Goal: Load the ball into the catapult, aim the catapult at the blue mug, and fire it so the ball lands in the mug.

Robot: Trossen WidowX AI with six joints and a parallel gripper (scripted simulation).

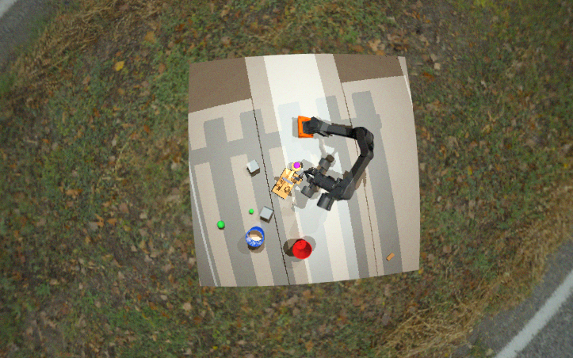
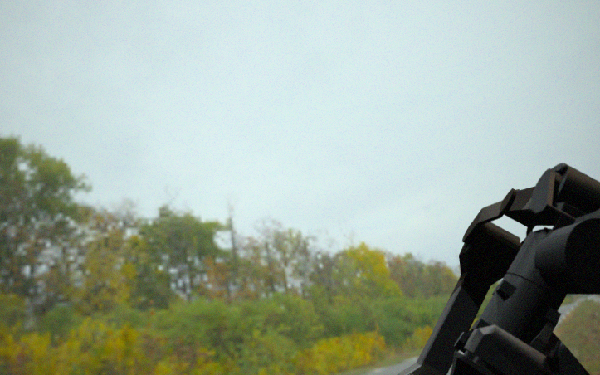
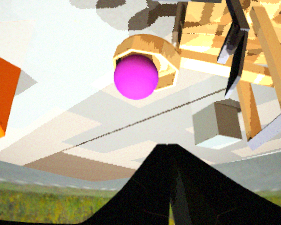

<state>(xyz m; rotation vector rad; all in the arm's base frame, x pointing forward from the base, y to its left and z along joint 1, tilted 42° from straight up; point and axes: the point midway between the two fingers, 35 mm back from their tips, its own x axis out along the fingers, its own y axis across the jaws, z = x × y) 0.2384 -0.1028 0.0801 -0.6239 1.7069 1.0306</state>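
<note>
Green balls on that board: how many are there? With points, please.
2. The larger (image 1: 220, 224) lies left of the blue mug (image 1: 254, 237); the smaller (image 1: 251, 211) is just above the mug in the top view. The arm could hide others.

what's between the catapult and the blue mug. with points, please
In the top view, a gray cube (image 1: 265, 214) lies between the catapult (image 1: 283, 184) (image 3: 200, 56) and the blue mug (image 1: 247, 236), with a small green ball (image 1: 251, 211) beside it.
</note>
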